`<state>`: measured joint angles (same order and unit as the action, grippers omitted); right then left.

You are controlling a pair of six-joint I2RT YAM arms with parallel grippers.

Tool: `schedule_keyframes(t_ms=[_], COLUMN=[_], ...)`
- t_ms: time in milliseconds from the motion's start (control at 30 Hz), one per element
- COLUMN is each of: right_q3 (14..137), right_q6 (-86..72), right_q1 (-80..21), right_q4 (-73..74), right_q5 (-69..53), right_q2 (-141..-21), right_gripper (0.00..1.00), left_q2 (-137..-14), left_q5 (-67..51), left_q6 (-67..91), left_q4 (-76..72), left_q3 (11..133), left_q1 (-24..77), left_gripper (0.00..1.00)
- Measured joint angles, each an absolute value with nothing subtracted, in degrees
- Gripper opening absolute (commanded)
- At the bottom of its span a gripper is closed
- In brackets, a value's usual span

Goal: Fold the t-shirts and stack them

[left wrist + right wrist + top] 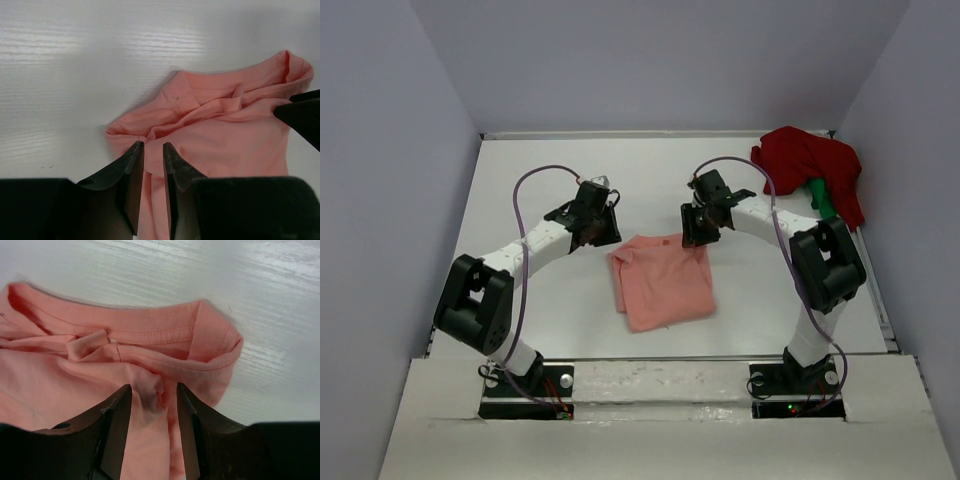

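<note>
Your left claw hangs narrowly parted over the edge of the pink shirt. Your right claw stands open astride a pucker by its collar.

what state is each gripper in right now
left gripper: open narrowly, over the salmon-pink t-shirt, gripping nothing
right gripper: open, straddling a fold of it

A white table with faint wood grain sits boxed in by plain pale lilac-grey walls at the back and both sides. A paler board runs along its near edge. The light is soft and even.
</note>
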<state>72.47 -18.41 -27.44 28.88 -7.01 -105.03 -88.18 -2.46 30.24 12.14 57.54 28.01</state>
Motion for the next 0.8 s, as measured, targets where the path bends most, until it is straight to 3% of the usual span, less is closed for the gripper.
schedule_keyframes(t_ms=[167, 233, 300, 467, 800], right_q3=[73.60, 73.67, 73.78, 73.78, 73.78], right_q6=[-18.24, -18.22, -18.22, -18.26, -18.24], right_q1=[-27.44, -27.44, -27.44, -27.44, -27.44], right_q4=[28.32, 28.25, 28.21, 28.08, 27.83], right_q5=[-7.60, -7.62, -7.70, -7.97, -7.94], right_q2=[-106.21, -106.24, -106.24, -106.21, -106.21], right_gripper=[0.47, 0.46, 0.46, 0.46, 0.46], left_q2=[-88.20, -88.20, -88.20, -88.20, -86.80], left_q5=[-3.44, -3.66, -3.81, -3.99, 1.13], left_q6=[30.61, 30.68, 30.74, 31.09, 34.11], left_q4=[11.25, 11.29, 11.29, 11.05, 13.45], left_q3=[56.23, 55.88, 55.83, 55.81, 54.72], left_q1=[28.01, 28.01, 28.01, 28.08, 35.24], left_gripper=[0.17, 0.17, 0.18, 0.39, 0.39])
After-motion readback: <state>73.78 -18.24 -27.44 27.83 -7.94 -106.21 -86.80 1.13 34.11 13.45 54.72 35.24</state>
